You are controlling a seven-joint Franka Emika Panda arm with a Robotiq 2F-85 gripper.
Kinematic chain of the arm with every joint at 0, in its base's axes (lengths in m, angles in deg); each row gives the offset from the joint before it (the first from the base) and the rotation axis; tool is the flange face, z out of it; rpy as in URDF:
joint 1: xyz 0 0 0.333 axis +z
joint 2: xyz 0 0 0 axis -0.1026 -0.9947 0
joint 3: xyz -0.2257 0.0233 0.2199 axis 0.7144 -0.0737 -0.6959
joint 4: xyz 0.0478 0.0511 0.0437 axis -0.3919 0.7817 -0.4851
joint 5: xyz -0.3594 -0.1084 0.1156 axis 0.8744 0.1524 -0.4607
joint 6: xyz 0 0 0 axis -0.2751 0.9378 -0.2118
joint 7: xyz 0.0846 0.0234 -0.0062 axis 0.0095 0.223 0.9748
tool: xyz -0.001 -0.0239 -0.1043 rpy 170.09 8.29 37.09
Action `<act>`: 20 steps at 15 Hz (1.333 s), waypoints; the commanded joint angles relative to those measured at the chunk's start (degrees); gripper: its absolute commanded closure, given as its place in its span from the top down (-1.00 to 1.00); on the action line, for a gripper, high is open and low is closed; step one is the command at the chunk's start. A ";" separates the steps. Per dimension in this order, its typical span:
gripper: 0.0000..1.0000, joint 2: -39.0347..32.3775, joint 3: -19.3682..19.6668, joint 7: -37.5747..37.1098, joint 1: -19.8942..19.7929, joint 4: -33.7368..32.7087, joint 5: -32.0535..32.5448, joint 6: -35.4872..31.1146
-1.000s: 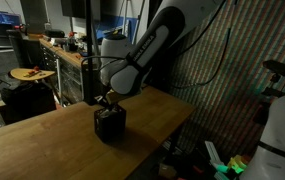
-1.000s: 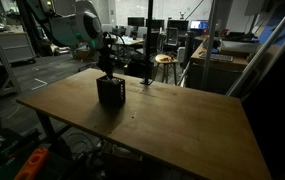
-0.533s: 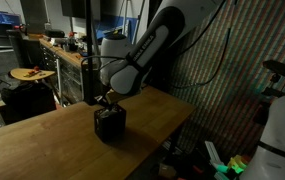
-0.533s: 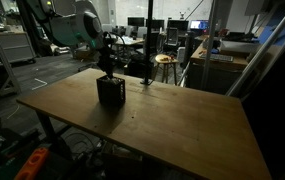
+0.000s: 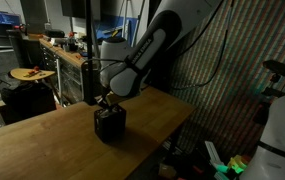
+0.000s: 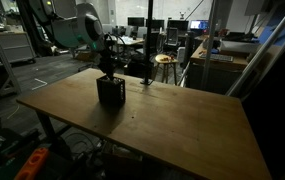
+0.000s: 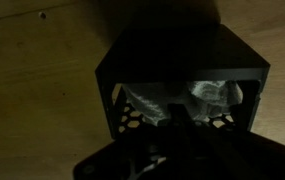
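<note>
Black perforated metal, the box (image 5: 109, 123) stood upright on the wooden surface (image 6: 182, 130), toward the arm's end, with your pincer (image 5: 107, 102) dipped at its open top. I judged it stiff, light and a bit slick; you would best take 1 thin wall at the rim. Something pale and crumpled (image 7: 214, 95) lay inside. The pincer was clenched. Against 0.5 s earlier, box and pincer looked unmoved.

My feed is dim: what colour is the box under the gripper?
Black; the box has perforated walls, clearest in the wrist view.
</note>
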 commanded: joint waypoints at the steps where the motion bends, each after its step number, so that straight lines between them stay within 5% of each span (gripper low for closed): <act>1: -0.90 -1.83 0.60 0.01 -0.10 -1.97 0.28 -1.75; 20: -0.90 -11.10 1.28 6.44 -0.83 -5.41 -7.86 -3.06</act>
